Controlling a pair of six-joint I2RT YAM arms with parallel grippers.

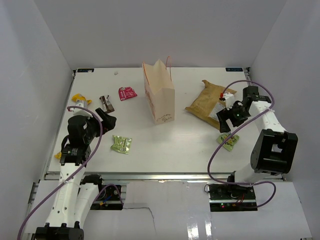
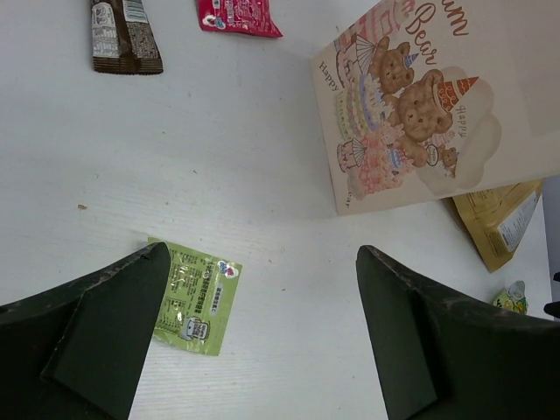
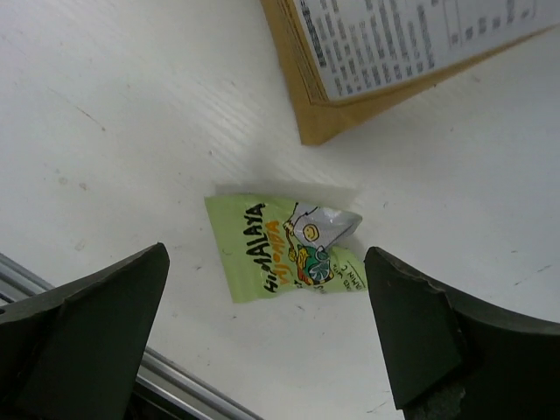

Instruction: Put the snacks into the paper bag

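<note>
Top external: paper bag (image 1: 161, 100) (table (image 1: 175, 150) centre)

White table (image 1: 175, 150) boxed in by plain white walls (image 1: 160, 30).

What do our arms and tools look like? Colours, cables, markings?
The left arm and right arm match: white link shells, black joint housings, a purple cable looping loosely along each. The left tool and right tool are black; up close their fingers are broad, dark, matte wedges with scuffed edges. No readable markings.
</note>
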